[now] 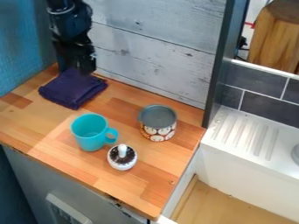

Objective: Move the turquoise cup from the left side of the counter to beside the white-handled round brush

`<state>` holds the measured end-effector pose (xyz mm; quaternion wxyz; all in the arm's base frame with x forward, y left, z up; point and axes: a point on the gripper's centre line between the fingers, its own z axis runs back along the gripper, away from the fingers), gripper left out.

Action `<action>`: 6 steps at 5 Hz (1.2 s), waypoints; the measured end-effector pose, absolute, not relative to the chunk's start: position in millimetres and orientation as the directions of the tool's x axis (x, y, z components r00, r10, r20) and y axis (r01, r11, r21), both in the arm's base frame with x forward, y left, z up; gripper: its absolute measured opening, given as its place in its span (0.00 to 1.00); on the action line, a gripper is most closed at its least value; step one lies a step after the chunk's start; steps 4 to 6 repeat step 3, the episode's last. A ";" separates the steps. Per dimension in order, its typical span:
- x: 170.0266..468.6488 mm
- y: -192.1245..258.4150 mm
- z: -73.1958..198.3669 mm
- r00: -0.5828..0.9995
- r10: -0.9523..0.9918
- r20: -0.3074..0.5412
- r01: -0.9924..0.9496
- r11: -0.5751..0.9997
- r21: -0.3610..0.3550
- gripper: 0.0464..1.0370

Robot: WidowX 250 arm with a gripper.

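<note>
My black gripper (76,68) hangs at the upper left of the counter, its lower end at the back part of a folded dark purple cloth (71,90). Whether it holds the cloth cannot be told. In front of the cloth and to its right stands an upright turquoise mug (88,135), handle toward the right. A small white pot with dark contents and a white knob or stick (122,158) is just beyond the mug toward the front. Right of the mug stands a patterned tin with a grey top (158,123).
The wooden counter (35,124) meets a blue wall at left and a grey plank wall (158,39) behind. A dark upright post (220,61) rises at its back right corner, beside a white ribbed sink ledge (245,133).
</note>
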<state>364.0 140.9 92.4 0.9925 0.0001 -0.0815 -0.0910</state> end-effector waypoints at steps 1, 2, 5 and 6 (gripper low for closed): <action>368.1 159.1 82.4 0.981 -0.154 0.118 0.149 0.988 0.048 0.97; 366.8 170.2 72.4 0.988 -0.107 0.110 0.101 0.993 0.058 0.97; 366.8 183.2 65.6 0.995 -0.026 0.100 0.022 0.999 0.044 0.97; 366.8 183.2 65.6 0.995 -0.026 0.100 0.022 0.999 0.044 0.97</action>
